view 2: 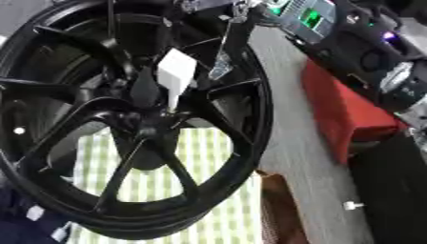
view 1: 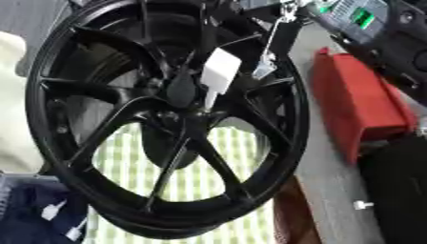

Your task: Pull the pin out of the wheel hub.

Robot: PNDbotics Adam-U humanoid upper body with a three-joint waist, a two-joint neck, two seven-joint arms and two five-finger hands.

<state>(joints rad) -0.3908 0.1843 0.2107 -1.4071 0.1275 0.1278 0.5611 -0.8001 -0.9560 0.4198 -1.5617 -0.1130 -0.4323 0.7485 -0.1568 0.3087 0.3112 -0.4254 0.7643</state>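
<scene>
Where spokes meet, white pin (view 1: 218,76), black wheel hub (view 1: 185,112)

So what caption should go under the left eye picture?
White plastic pin sticking out of the big black spoked wheel hub, with a red box beside the wheel.

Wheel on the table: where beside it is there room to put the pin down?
The bare grey strip between the wheel and the red box is free, down to a small white thing. The gaps between spokes show checked cloth, but look tight for a hand. Around the white pin it is crowded.
</scene>
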